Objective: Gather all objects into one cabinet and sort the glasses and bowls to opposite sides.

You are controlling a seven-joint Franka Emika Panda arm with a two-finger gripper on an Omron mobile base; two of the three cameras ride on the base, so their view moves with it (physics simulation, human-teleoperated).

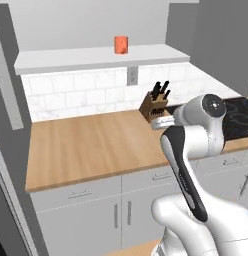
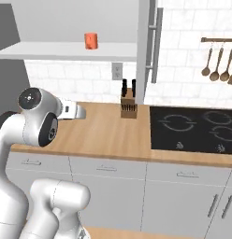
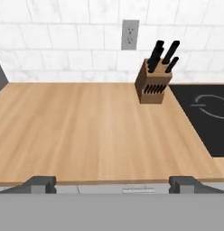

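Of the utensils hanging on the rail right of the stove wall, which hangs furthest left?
The small wooden spoon, furthest from the picture's right edge and nearest the cabinet door; the other spoons hang further right, one cut by the frame.

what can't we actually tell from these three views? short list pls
- Cabinet interior: in the right base view the open grey cabinet door stands edge-on and the top edge cuts the shelf space; beyond one orange cup on the white shelf, contents unknown.
- Claw: the hand view shows the two fingertips far apart with nothing between; in both base views the arm's own links cover it.
- Hanging utensils: cut by the right base view's right edge.
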